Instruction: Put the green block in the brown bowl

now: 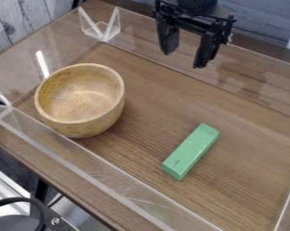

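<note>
The green block (191,151) lies flat on the wooden tabletop at the lower right, its long side running diagonally. To its left stands the brown bowl (79,98), round, light wood, with nothing inside. My gripper (186,52) hangs at the top of the view, well above and behind the block, pointing down. Its two black fingers (168,41) are spread apart, open, with nothing between them.
Low clear acrylic walls (62,153) fence the wooden table (231,99) on the near and left sides. A clear plastic corner piece (101,25) stands at the back left. A white wall lies beyond it.
</note>
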Controlling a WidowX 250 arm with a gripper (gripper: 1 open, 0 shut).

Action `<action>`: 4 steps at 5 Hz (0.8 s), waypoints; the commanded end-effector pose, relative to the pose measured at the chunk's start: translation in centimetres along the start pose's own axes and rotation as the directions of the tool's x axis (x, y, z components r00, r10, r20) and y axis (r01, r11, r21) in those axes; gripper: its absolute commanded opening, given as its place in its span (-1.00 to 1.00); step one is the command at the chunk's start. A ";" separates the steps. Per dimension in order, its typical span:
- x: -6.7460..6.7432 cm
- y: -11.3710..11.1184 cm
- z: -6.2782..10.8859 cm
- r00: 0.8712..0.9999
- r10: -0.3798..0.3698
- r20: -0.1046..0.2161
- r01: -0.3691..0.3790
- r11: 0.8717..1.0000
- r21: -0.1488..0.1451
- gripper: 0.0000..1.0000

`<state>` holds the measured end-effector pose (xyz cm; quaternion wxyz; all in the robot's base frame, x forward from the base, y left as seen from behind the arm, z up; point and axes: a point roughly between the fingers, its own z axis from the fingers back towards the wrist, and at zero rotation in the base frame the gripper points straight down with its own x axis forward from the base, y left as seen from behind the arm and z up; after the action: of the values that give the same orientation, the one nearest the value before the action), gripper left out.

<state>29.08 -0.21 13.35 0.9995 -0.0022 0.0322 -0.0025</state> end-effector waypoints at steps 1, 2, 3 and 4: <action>-0.3 0.1 -1.6 1.000 0.006 -0.029 -0.006 1.000 0.000 1.00; -2.1 -0.3 -3.5 0.998 -0.028 -0.051 0.028 1.000 0.000 1.00; -3.2 -1.4 -4.8 0.999 -0.020 -0.029 0.020 1.000 -0.003 1.00; -3.6 -2.4 -5.5 1.000 -0.003 -0.011 0.003 1.000 -0.006 1.00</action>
<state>24.30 -2.58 6.46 0.9972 -0.0016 0.0747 -0.0039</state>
